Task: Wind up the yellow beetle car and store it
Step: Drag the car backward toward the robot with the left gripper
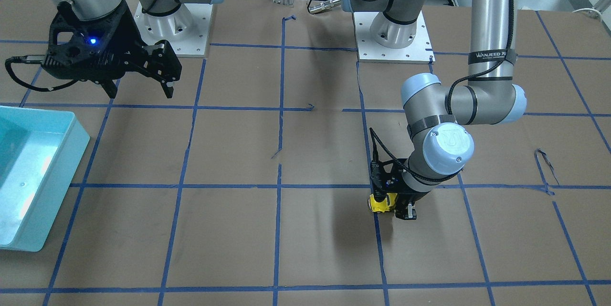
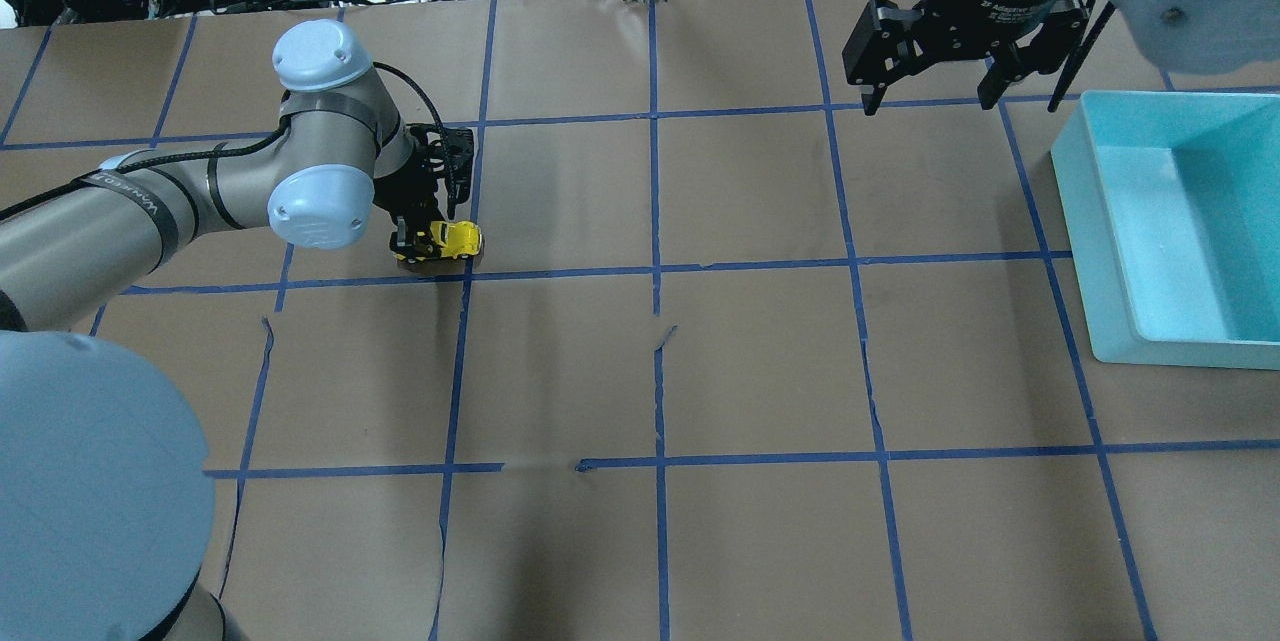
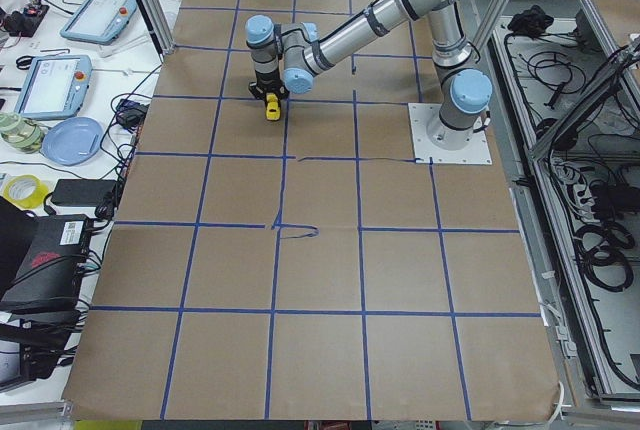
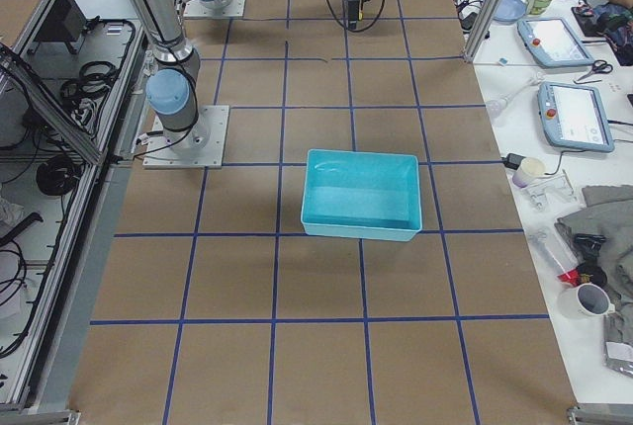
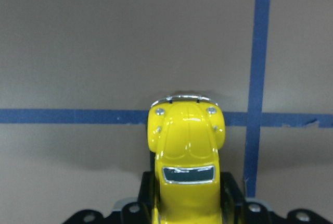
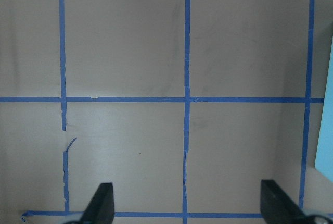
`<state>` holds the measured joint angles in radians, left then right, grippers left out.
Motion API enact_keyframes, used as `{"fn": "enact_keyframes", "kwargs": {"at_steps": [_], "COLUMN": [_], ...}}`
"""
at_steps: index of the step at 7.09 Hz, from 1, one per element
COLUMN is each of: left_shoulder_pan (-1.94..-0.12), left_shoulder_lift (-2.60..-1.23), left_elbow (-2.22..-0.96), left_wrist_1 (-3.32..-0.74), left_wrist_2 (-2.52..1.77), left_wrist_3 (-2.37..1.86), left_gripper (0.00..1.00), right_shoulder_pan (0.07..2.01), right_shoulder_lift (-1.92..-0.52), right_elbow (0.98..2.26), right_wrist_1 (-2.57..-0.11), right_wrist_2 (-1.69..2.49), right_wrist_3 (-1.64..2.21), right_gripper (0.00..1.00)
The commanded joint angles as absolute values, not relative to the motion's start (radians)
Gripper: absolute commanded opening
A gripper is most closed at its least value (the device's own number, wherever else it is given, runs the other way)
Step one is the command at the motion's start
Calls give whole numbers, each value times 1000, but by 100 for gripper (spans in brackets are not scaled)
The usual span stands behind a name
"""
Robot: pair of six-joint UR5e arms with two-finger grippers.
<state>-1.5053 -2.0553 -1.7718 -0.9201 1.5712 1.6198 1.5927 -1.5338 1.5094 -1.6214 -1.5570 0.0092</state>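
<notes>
Evidently the left gripper (image 2: 432, 246) clasps the yellow beetle car (image 2: 458, 240) by its sides, low on the table (image 2: 760, 371) at ten o'clock overhead, probably for drag-winding; the right gripper (image 2: 930, 104) hangs spread near the teal bin (image 2: 1075, 221) at three o'clock.

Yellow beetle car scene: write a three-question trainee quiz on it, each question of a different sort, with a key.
1. True or false: the left gripper is shut on the yellow beetle car.
2. Multiple choice: on which side of the table does the teal bin lie? A, the robot's left. B, the robot's right. C, the middle.
3. Fill in the blank: the right gripper hangs above the table, holding nothing, with its jaws ____.

Key: 1 true; 2 B; 3 open.
</notes>
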Motion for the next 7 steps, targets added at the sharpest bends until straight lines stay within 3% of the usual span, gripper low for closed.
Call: {"fn": "enact_keyframes", "kwargs": {"at_steps": [1, 7], "left_shoulder_pan": [-1477, -1405], "left_shoulder_lift": [-2056, -2045], "left_elbow": [-1795, -1809], "left_wrist_1": [-887, -868], "left_wrist_2": [1572, 1571], "left_wrist_3": [1663, 1741], "left_gripper": [19, 19], "right_shoulder_pan": [1594, 1594], "right_shoulder_lift": [-1534, -1532], "right_elbow": [1509, 1509], "right_wrist_1": [-1621, -1621], "right_wrist_2": [-1557, -1557], "right_wrist_3": [9, 11], "right_gripper": [100, 100]}}
